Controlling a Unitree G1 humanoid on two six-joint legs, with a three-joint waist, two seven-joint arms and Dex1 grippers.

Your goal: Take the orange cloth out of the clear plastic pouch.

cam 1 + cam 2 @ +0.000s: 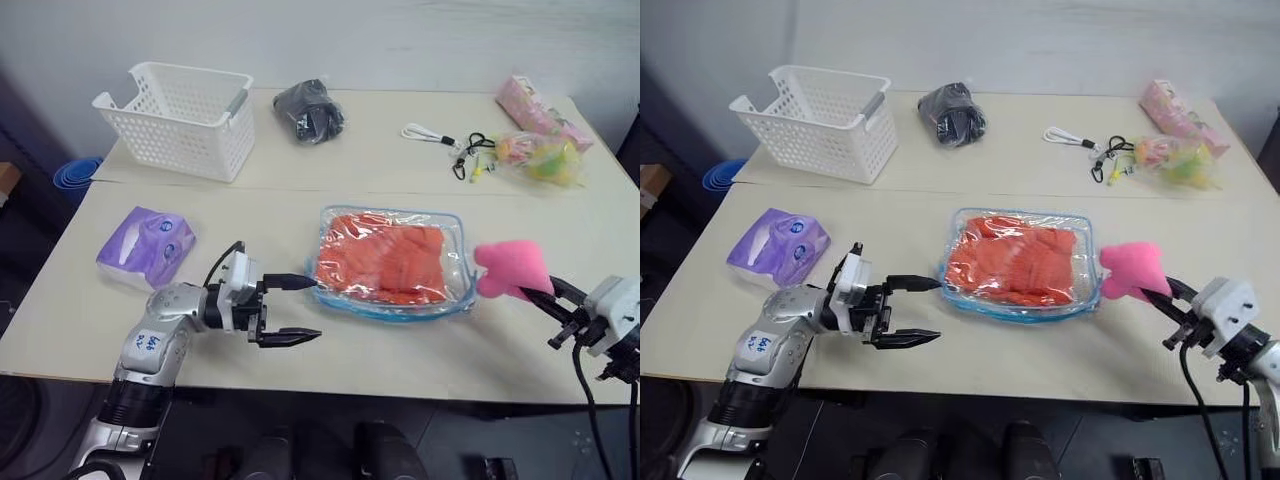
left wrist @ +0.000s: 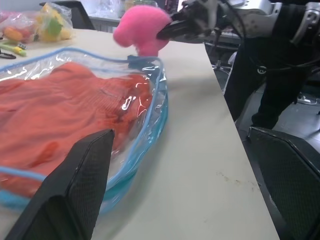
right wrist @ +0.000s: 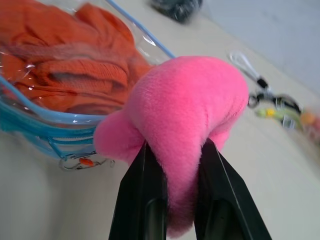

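The orange cloth point(image 1: 385, 258) lies wrinkled inside the clear plastic pouch point(image 1: 392, 312), which rests flat on the table's front middle with its blue edging all round. My left gripper point(image 1: 316, 308) is open and level at the pouch's left edge, its upper finger point(image 1: 290, 283) almost at the edging and nothing between the fingers. In the left wrist view the pouch point(image 2: 150, 125) sits just past one finger point(image 2: 85, 175). My right gripper point(image 1: 535, 295) is shut on a pink plush toy point(image 3: 190, 100), held close beside the pouch's right end.
A white basket point(image 1: 185, 115) stands at the back left and a purple tissue pack point(image 1: 148, 245) lies left of my left arm. A black bundle point(image 1: 308, 108), cords point(image 1: 445, 140), a crinkly bag of yellow-green items point(image 1: 545, 155) and a pink package point(image 1: 535, 105) lie along the back.
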